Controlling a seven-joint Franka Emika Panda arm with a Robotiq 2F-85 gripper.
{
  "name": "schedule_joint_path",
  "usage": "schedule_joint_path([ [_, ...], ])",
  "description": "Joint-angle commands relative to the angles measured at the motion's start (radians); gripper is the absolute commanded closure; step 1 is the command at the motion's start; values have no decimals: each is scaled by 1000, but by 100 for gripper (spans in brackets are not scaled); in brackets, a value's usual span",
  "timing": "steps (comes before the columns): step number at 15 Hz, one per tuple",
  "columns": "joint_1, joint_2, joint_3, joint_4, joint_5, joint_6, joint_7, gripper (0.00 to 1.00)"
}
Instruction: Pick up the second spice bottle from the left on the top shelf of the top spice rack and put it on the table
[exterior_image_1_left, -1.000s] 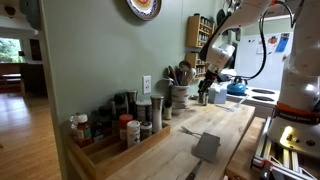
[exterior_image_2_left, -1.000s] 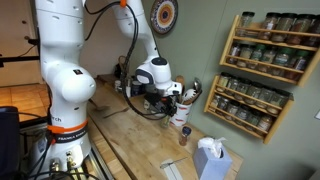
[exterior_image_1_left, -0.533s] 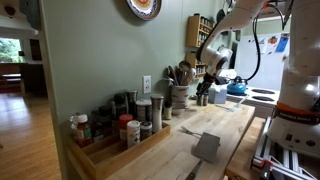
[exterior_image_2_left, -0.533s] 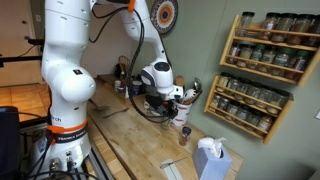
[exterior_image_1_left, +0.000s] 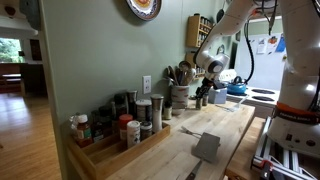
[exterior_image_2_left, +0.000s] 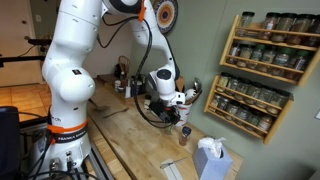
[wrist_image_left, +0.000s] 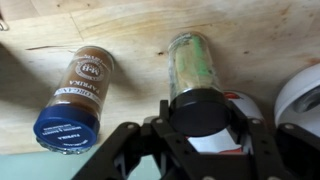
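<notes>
Spice bottle (wrist_image_left: 192, 60): in the wrist view the claw (wrist_image_left: 200, 112) is clamped on its black cap, with the body hanging toward the worktop (wrist_image_left: 130, 30). A paprika jar (wrist_image_left: 75, 95) stands at 9 o'clock. In an exterior view the claw (exterior_image_1_left: 204, 96) sits low at 3 o'clock of the utensil crock (exterior_image_1_left: 180, 95). In an exterior view the claw (exterior_image_2_left: 179, 113) hides the bottle, so we cannot tell whether it touches down. We judge it light, rigid, smooth and breakable, and best gripped squarely at the cap.
</notes>
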Motion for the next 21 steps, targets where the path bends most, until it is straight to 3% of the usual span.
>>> schedule_joint_path([
  [1,-2,48,-13,55,108,-16,-124,19],
  [2,-1,49,-16,62,127,-16,-147,19],
  [5,-6,53,-17,49,127,-24,-164,1],
  [11,-26,-9,-2,-103,-76,-81,-6,0],
  [15,-24,-76,-27,-207,-277,-71,194,0],
  [16,-64,-101,5,-236,-357,-71,272,0],
  [18,-80,-167,4,-293,-501,-91,408,0],
  [19,-30,-198,-55,-317,-581,-95,500,0],
  [21,-34,-254,-81,-344,-739,-119,655,0],
])
